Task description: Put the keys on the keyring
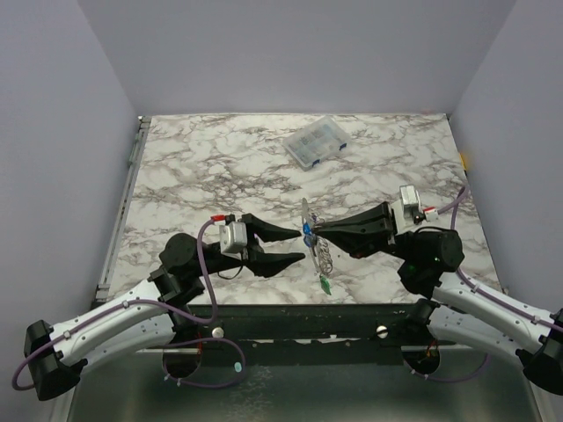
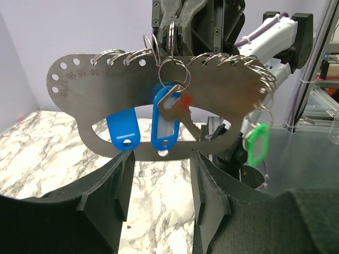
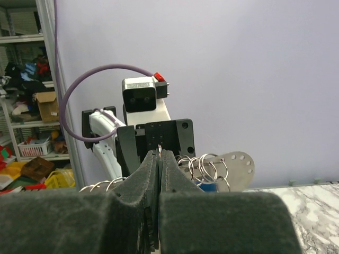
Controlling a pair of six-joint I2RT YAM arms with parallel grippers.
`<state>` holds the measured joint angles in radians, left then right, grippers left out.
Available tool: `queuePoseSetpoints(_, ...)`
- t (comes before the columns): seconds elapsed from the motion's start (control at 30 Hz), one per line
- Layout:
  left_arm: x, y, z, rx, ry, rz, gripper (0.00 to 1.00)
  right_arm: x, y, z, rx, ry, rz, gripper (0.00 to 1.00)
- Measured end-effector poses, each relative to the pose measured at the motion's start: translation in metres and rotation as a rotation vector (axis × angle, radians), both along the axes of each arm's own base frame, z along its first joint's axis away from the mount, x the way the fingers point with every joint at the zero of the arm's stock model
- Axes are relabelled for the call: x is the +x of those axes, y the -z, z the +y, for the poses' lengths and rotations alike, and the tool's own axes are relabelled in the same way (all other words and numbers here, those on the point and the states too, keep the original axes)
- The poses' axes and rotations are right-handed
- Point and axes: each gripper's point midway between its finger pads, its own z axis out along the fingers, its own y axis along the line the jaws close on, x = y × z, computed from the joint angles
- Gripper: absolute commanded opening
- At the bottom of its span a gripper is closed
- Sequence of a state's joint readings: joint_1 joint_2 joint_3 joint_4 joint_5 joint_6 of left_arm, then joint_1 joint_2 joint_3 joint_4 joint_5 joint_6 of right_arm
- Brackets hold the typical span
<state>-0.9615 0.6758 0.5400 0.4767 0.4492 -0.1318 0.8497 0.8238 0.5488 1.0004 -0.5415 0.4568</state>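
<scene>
Pinched by one split ring at its upper edge between the pressed-together jaws of the right gripper (image 2: 172,37): the keyring (image 2: 74,90), a flat steel oval with a long cut-out, small numbered holes at one end and a row of split rings (image 2: 114,55) along its top. Held upright in the air over the bench (image 1: 193,176), near the middle of its near edge, well apart from the clear compartment box (image 1: 317,142) towards the far edge

Hanging from one split ring against the steel face, in the left wrist view: a blue-tagged key (image 2: 165,129), its metal blade slanted across the tag. Just beside it, across the cut-out: a second blue tag (image 2: 123,132). Dangling lower, at the far end of the row of rings: a green tag (image 2: 257,144)

Facing the keyring from the opposite side: the left gripper (image 1: 301,245), jaws spread and gripping nothing. Fingertips (image 2: 119,174) just under the lower band of the steel oval, with the blue-tagged key hanging above the gap between them; contact with the band impossible to tell

From above, visible edge-on only: a thin pale strip between the two gripper tips, blue at its middle, green at its near end
</scene>
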Motion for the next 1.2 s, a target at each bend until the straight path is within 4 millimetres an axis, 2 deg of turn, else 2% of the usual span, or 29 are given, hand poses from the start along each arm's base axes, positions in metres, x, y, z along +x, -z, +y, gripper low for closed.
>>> queuePoseSetpoints(0.13, 0.000, 0.000, -0.005, -0.011, -0.004, -0.003, 0.52, 0.001, 0.001, 0.001, -0.002, -0.001, 0.006, 0.01)
queuePoseSetpoints(0.23, -0.001, -0.002, -0.008, -0.024, -0.003, -0.013, 0.46, 0.001, 0.001, 0.001, -0.003, -0.003, 0.010, 0.01)
queuePoseSetpoints(0.43, -0.004, -0.004, -0.012, -0.034, 0.008, -0.026, 0.46, 0.001, 0.002, 0.001, -0.003, -0.004, 0.012, 0.01)
queuePoseSetpoints(0.73, -0.004, -0.004, -0.014, -0.035, 0.006, -0.028, 0.54, 0.001, 0.002, 0.001, -0.003, -0.010, 0.020, 0.01)
queuePoseSetpoints(0.87, -0.003, -0.004, -0.015, -0.036, 0.000, -0.030, 0.64, 0.000, 0.002, 0.002, -0.004, -0.012, 0.023, 0.01)
queuePoseSetpoints(1.07, 0.000, -0.009, -0.011, -0.053, -0.033, -0.036, 0.65, 0.000, 0.004, 0.001, -0.008, -0.011, 0.026, 0.01)
queuePoseSetpoints(1.2, 0.003, -0.014, -0.005, -0.074, -0.065, -0.043, 0.60, 0.000, 0.007, 0.001, -0.014, -0.009, 0.028, 0.01)
